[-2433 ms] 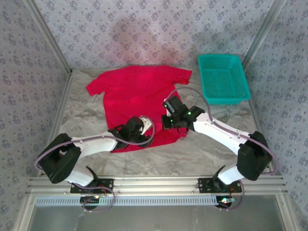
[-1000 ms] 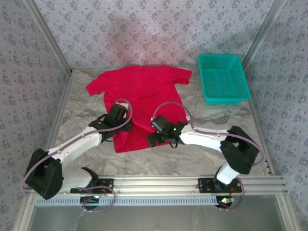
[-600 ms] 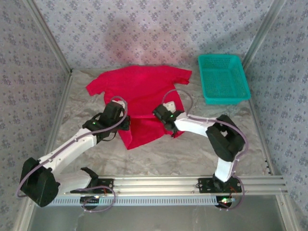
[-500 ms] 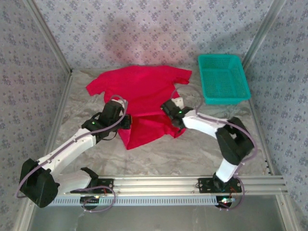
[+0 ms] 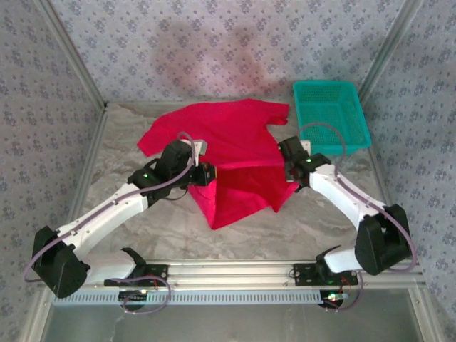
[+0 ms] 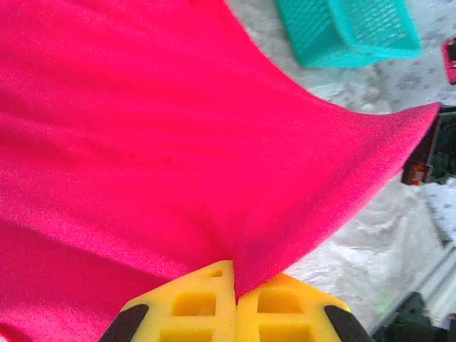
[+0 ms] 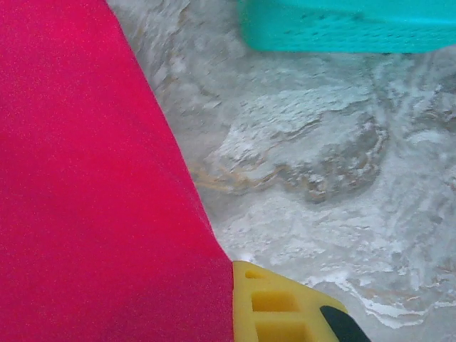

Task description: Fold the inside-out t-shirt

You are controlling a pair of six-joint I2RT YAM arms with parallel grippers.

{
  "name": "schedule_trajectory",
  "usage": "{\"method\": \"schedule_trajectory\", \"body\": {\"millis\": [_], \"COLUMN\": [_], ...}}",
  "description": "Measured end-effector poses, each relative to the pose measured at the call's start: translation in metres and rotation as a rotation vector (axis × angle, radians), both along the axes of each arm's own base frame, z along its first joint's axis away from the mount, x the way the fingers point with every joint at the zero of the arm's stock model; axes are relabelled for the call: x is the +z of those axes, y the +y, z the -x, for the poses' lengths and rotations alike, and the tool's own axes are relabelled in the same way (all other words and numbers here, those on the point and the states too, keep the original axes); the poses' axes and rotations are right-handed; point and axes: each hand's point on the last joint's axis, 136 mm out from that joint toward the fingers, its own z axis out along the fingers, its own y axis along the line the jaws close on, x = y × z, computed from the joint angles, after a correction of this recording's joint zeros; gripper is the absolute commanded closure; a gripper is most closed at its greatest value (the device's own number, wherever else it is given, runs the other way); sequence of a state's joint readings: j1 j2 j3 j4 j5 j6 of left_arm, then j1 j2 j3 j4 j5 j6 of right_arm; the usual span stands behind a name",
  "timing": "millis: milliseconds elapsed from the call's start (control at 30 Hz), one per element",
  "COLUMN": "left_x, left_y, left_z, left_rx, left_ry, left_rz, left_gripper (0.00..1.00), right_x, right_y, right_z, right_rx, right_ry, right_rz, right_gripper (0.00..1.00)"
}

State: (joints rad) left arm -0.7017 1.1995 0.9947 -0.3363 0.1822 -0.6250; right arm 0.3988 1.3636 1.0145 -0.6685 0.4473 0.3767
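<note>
Top external: t-shirt (image 5: 228,135) beside basket (image 5: 324,83), stretched between left gripper (image 5: 205,173) and right gripper (image 5: 288,151), both clamped on cloth; first fold barely begun.

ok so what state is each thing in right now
red t-shirt, far part lying on the table, near edge lifted and stretched between the two arms
left fingers, shut on the red t-shirt, cloth pinched between them
right fingers, shut on the red t-shirt at its edge
teal mesh basket, upright at the far right, looks empty
</note>
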Motion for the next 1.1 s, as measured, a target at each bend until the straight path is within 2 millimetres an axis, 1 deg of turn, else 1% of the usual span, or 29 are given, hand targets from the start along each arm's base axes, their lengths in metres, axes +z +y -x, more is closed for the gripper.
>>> {"method": "schedule_trajectory", "body": {"millis": [33, 100, 167, 233, 333, 367, 400, 467, 500, 567, 633, 700, 733, 767, 833, 900, 967, 1000, 1033, 1100], "left_x": [0.005, 0.011, 0.011, 0.005, -0.012, -0.021, -0.027, -0.035, -0.036, -0.034, -0.027, -0.021, -0.018, -0.015, -0.010, -0.006, -0.004, -0.003, -0.002, 0.002], "left_y": [-0.002, -0.006, -0.014, -0.024, -0.039, -0.043, -0.047, -0.055, -0.059, -0.067, -0.072, -0.074, -0.075, -0.076, -0.077, -0.078, -0.078, -0.078, -0.078, -0.078], "left_z": [0.000, -0.002, -0.008, -0.017, -0.030, -0.034, -0.037, -0.044, -0.047, -0.052, -0.055, -0.056, -0.057, -0.058, -0.059, -0.060, -0.060, -0.060, -0.060, -0.060], "left_rx": [-0.007, -0.013, -0.018, -0.016, -0.005, -0.001, 0.002, 0.005, 0.005, 0.000, -0.006, -0.008, -0.007, -0.006, -0.005, -0.003, -0.003, -0.001, 0.001, 0.007], "left_ry": [-0.005, -0.006, 0.008, 0.038, 0.107, 0.139, 0.163, 0.204, 0.215, 0.231, 0.233, 0.229, 0.226, 0.223, 0.219, 0.217, 0.217, 0.220, 0.222, 0.230], "left_rz": [0.014, 0.029, 0.038, 0.043, 0.044, 0.041, 0.038, 0.039, 0.043, 0.058, 0.079, 0.093, 0.099, 0.105, 0.112, 0.117, 0.118, 0.119, 0.121, 0.128], "left_gripper": [1.00, 1.00, 1.00, 1.00, 1.00, 1.00, 1.00, 1.00, 1.00, 1.00, 1.00, 1.00, 1.00, 1.00, 1.00, 1.00, 1.00, 1.00, 1.00, 1.00], "right_x": [0.005, 0.010, 0.007, -0.005, -0.032, -0.042, -0.048, -0.052, -0.051, -0.044, -0.034, -0.024, -0.020, -0.017, -0.017, -0.026, -0.046, -0.058, -0.068, -0.089], "right_y": [-0.004, -0.008, -0.007, -0.003, 0.006, 0.008, 0.010, 0.014, 0.014, 0.015, 0.015, 0.018, 0.024, 0.030, 0.050, 0.076, 0.103, 0.114, 0.122, 0.140], "right_z": [-0.003, -0.010, -0.017, -0.025, -0.030, -0.029, -0.028, -0.026, -0.026, -0.021, -0.016, -0.004, 0.004, 0.013, 0.030, 0.043, 0.052, 0.054, 0.053, 0.041], "right_rx": [-0.015, -0.030, -0.038, -0.035, -0.027, -0.027, -0.026, -0.021, -0.017, -0.012, -0.004, 0.014, 0.030, 0.051, 0.102, 0.157, 0.194, 0.201, 0.201, 0.186], "right_ry": [-0.012, -0.019, 0.003, 0.051, 0.155, 0.193, 0.228, 0.267, 0.273, 0.271, 0.254, 0.227, 0.214, 0.206, 0.188, 0.171, 0.168, 0.169, 0.173, 0.172], "right_rz": [-0.029, -0.082, -0.133, -0.186, -0.251, -0.265, -0.272, -0.284, -0.287, -0.289, -0.290, -0.293, -0.299, -0.305, -0.331, -0.388, -0.461, -0.490, -0.508, -0.536], "right_gripper": [1.00, 0.95, 0.91, 0.86, 0.79, 0.68, 0.61, 0.52, 0.48, 0.46, 0.45, 0.49, 0.52, 0.57, 0.66, 0.74, 0.79, 0.80, 0.81, 0.79]}}
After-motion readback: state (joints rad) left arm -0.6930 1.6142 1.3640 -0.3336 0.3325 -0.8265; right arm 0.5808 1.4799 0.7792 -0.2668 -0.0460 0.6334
